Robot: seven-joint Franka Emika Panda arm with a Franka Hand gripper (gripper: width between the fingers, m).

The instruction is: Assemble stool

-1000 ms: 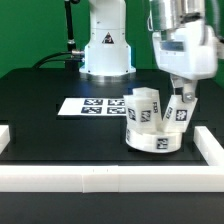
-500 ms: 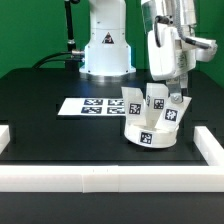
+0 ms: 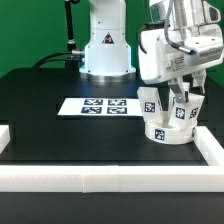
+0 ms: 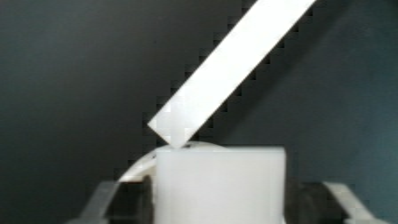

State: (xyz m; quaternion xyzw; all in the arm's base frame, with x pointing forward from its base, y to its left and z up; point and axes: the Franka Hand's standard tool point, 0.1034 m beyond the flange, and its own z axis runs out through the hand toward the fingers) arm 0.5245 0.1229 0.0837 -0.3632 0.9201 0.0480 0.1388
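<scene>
The round white stool seat [image 3: 168, 133] lies on the black table near the right rail in the exterior view. Tagged white legs stand on it: one [image 3: 150, 102] on the exterior view's left side and one [image 3: 181, 111] on its right side. My gripper [image 3: 184, 97] comes down from above and is shut on the right leg. In the wrist view that leg [image 4: 217, 180] fills the space between my dark fingers [image 4: 111, 200], and my gripper [image 4: 217, 208] grips it on both sides. A third leg is not clearly visible.
The marker board [image 3: 95, 106] lies flat at the table's middle back. White border rails run along the front [image 3: 100, 178], the right [image 3: 212, 148] and the left [image 3: 4, 135]. A rail shows in the wrist view [image 4: 231, 75]. The arm's base [image 3: 105, 50] stands behind.
The seat with its legs has shifted toward the exterior view's right, close to the right rail, and has turned. My gripper hardly moved, still on the leg.
</scene>
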